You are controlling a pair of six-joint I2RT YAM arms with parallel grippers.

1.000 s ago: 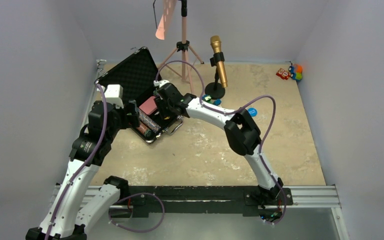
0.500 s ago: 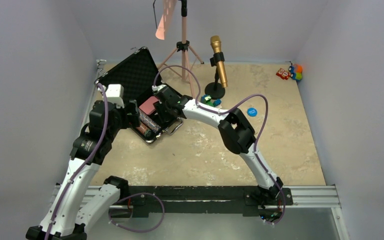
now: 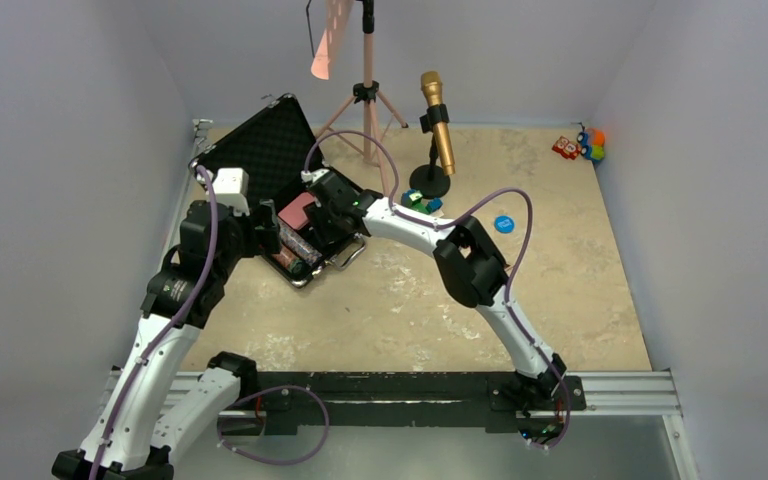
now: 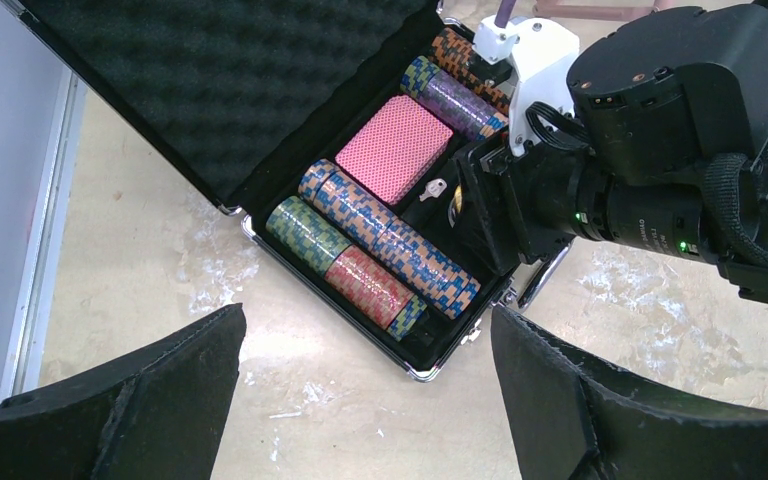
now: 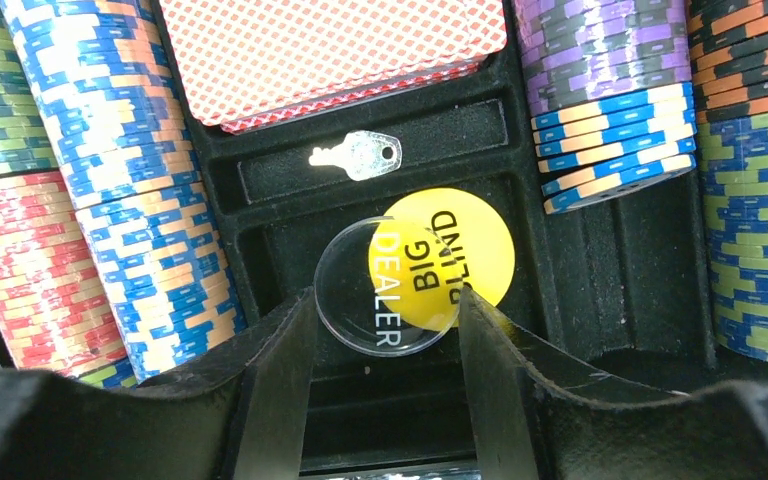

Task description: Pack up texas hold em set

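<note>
The right end effector [image 5: 385, 300] releases a clear DEALER button [image 5: 350, 295] over the middle compartment of the open black briefcase [image 3: 260, 150], overlapping a yellow BIG BLIND button [image 5: 470, 240] lying there (a silver key [image 5: 360, 155] rests in the next slot). The briefcase sits at the far left of the bench [image 3: 410, 300], chip stacks [image 4: 390, 245] flanking its pink card deck [image 4: 395, 148]. The left end effector [image 4: 367, 312] hovers nearby, fingers spread wide; a blue button [image 3: 503, 224] lies well apart on the bench.

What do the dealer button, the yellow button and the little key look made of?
The dealer button: probably clear glossy plastic; the yellow button shows through it. The yellow one: opaque, smooth plastic by its look. The key: shiny silvery metal, likely.
</note>
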